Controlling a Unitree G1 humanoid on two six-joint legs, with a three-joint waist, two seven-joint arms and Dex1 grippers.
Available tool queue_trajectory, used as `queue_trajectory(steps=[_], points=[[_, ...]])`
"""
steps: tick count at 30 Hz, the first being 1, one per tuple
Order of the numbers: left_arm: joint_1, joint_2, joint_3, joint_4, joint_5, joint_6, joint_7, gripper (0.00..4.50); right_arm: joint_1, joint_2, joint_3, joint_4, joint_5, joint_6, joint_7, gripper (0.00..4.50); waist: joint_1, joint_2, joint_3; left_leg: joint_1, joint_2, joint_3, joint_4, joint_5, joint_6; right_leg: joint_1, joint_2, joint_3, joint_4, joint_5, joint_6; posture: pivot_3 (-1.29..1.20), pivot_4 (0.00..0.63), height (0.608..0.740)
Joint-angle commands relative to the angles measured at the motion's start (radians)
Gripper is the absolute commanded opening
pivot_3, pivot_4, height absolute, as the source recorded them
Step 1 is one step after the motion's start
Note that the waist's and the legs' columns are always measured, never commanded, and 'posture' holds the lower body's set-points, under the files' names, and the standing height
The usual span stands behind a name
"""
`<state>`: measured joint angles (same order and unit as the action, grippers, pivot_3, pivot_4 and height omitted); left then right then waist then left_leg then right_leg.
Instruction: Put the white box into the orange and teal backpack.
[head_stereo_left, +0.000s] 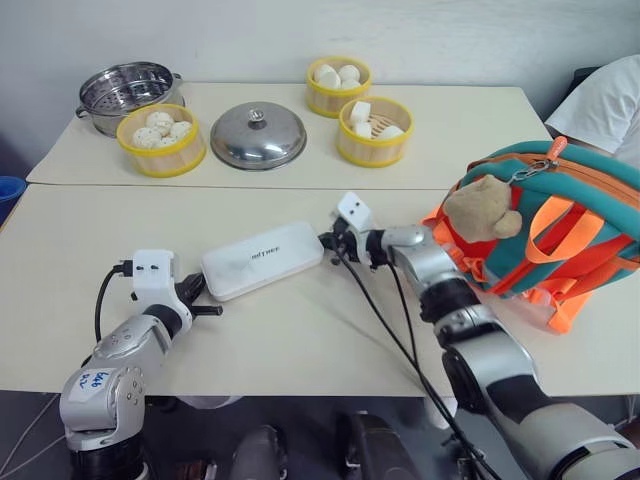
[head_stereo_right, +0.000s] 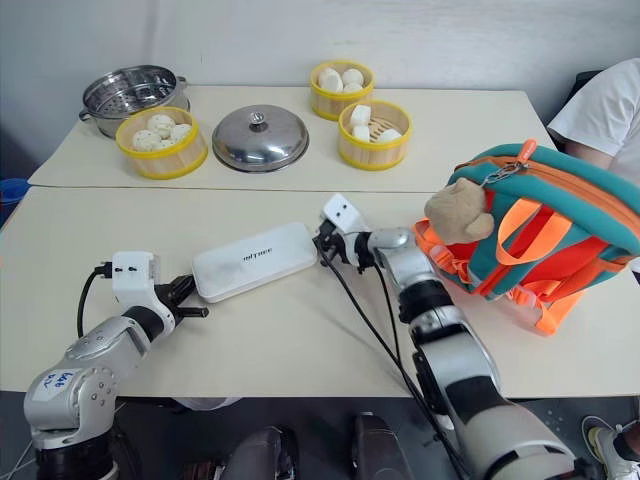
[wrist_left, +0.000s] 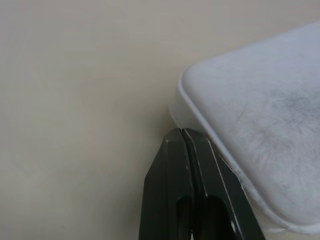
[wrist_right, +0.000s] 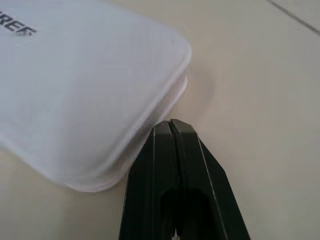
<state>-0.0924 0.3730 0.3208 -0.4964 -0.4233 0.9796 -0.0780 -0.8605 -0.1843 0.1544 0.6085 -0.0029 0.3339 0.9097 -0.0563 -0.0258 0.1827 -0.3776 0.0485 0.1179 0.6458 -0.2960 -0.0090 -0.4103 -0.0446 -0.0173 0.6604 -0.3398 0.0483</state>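
The white box (head_stereo_left: 262, 259) lies flat on the cream table (head_stereo_left: 300, 340), slanted, with dark lettering on its lid. My left gripper (head_stereo_left: 205, 300) is shut, its tips against the box's left end, nearer the far corner. My right gripper (head_stereo_left: 330, 243) is also shut and meets the box's right end (wrist_right: 85, 90) at the rim. The orange and teal backpack (head_stereo_left: 560, 230) stands on the table to the right, a tan plush bear (head_stereo_left: 482, 208) hanging on its front. A gap of bare table separates it from the box.
On the far table stand three yellow-rimmed steamers of white buns (head_stereo_left: 161, 139) (head_stereo_left: 339, 85) (head_stereo_left: 375, 130), a metal lid (head_stereo_left: 258, 135) and a metal pot (head_stereo_left: 128, 95). A person's white sleeve (head_stereo_left: 605, 105) shows behind the backpack. Black cables trail from both wrists.
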Motion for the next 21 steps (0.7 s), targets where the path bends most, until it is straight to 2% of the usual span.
queue_trajectory(steps=[1, 6, 12, 17, 21], points=[[0.020, 0.032, -0.074, -0.039, -0.041, -0.008, -0.111, 0.02, 0.097, -0.012, 0.066, -0.287, 0.070, 0.129, 0.096, 0.00, 0.000, 0.000, 0.000, 0.000, 0.000, 0.000, 0.000, 0.000, 0.000, 0.000, 0.000, 0.000, 0.000, 0.000, 0.000, 0.00, 0.150, 0.740], [0.049, 0.108, -0.122, -0.050, -0.065, -0.004, -0.231, 0.02, 0.254, -0.132, 0.091, -0.616, 0.107, 0.299, 0.131, 0.00, 0.002, 0.000, 0.000, 0.001, 0.000, 0.000, 0.000, -0.001, 0.000, 0.000, 0.000, 0.000, 0.000, 0.000, 0.000, 0.00, 0.150, 0.740], [0.085, 0.133, -0.176, -0.101, -0.079, 0.012, -0.293, 0.02, 0.430, -0.315, 0.074, -0.933, 0.195, 0.497, 0.167, 0.00, 0.007, 0.000, 0.000, 0.002, -0.001, -0.001, -0.001, -0.002, 0.002, 0.002, -0.001, 0.000, -0.002, 0.000, 0.000, 0.00, 0.150, 0.740], [0.087, 0.135, -0.207, -0.117, -0.076, 0.018, -0.311, 0.02, 0.522, -0.424, 0.015, -1.048, 0.247, 0.584, 0.142, 0.00, 0.013, 0.000, 0.000, 0.002, -0.001, -0.002, -0.001, -0.003, 0.006, 0.002, -0.002, 0.000, -0.002, 0.000, -0.001, 0.00, 0.150, 0.740], [0.083, 0.148, -0.176, -0.103, -0.122, 0.089, -0.339, 0.02, 0.596, -0.513, -0.003, -1.010, 0.199, 0.503, 0.105, 0.00, 0.020, 0.000, 0.000, 0.002, -0.001, -0.002, 0.000, -0.003, 0.007, 0.003, -0.002, 0.000, -0.002, -0.001, -0.001, 0.00, 0.150, 0.740]])
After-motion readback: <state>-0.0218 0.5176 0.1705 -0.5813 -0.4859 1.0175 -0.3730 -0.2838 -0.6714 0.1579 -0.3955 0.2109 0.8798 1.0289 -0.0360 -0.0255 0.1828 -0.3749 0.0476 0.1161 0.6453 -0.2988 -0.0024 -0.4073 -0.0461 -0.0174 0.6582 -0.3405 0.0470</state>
